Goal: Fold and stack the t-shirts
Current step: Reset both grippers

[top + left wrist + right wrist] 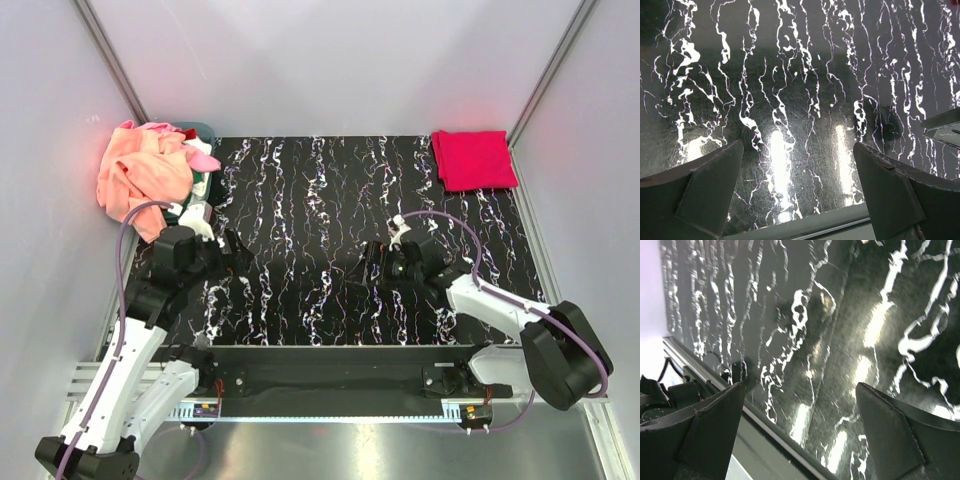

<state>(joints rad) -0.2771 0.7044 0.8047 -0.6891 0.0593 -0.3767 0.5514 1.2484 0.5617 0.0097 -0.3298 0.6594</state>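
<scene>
- Left end effector (pixel 238 256), right end effector (pixel 372 264): both open, empty.
- Suggest left pinches one layer of peach t-shirt (pixel 140 175) only; crimson t-shirt (pixel 473 158) already folded.

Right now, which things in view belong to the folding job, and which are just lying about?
Job: folded red t-shirt, far right corner; heap of peach and pink t-shirts, far left, unfolded.
Just there: teal basket under the heap; black marbled table.
</scene>
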